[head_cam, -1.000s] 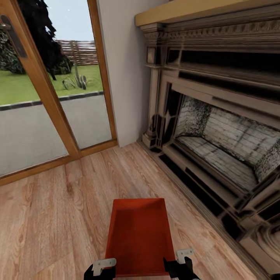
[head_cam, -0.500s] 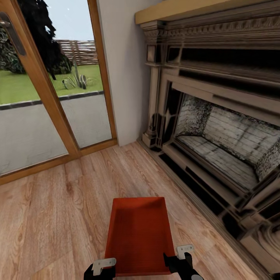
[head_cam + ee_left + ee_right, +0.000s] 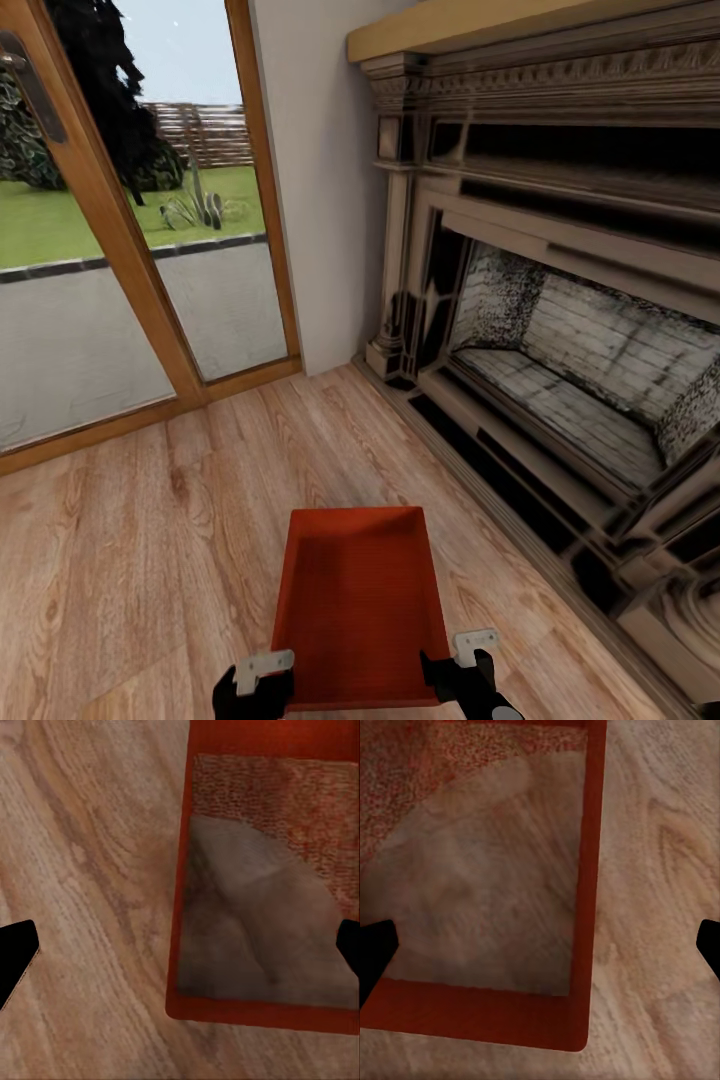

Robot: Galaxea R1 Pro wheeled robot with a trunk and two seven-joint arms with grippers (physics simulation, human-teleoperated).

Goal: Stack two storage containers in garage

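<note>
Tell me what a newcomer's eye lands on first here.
First, the orange-red open-topped rectangular bin on the light wood-plank floor, with the left tool and right tool at its near corners. Next, the ornate brick-lined stone fireplace on the right, and wood-framed glass doors to the left.

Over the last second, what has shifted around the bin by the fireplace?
Both grippers crept forward along the storage container. The right gripper advanced first along its right wall, then the left gripper moved up along the left wall. In both wrist views the fingers straddle a side wall, open and not clamped. The container, wood floor and fireplace stayed put.
</note>
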